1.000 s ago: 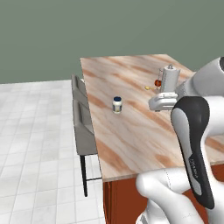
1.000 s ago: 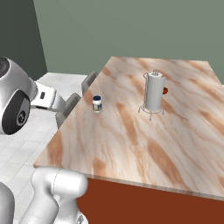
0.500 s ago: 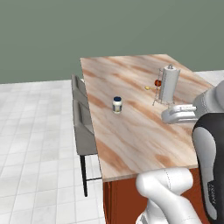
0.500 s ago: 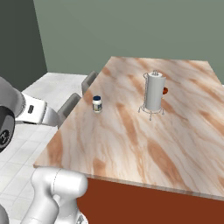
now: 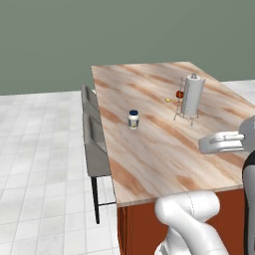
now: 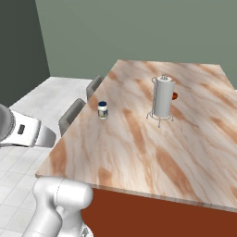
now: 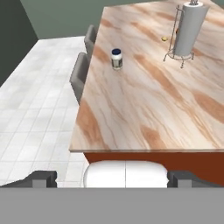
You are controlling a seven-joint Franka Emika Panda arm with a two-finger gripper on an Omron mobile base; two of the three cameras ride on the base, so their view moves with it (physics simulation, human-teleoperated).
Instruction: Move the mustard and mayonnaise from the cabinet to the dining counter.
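Above the bench's near edge, the tool [image 7: 112, 179] hangs with its fingers [image 7: 41, 178] wide apart, holding nothing, their tips in view near the frame's bottom. Well beyond, the mayonnaise jar [image 7: 116, 59] stands upright on the marble bench [image 7: 144, 109] near its left edge, by two chairs [image 7: 80, 74]. Farther right, a paper-towel roll [image 7: 189, 29] partly hides small fruit [image 5: 179, 94].

So the dining counter [image 5: 164, 149] is a big beige marble top with brown veins on a red-brown base. The mayonnaise [image 5: 133, 119] jar stands upright on it near the edge by the chairs, well apart from everything else. Further along there's a paper towel roll [image 5: 192, 96] on a wire stand, with a small yellow fruit [image 5: 168, 99] and a reddish thing [image 5: 179, 94] just beside it, too small to tell what.
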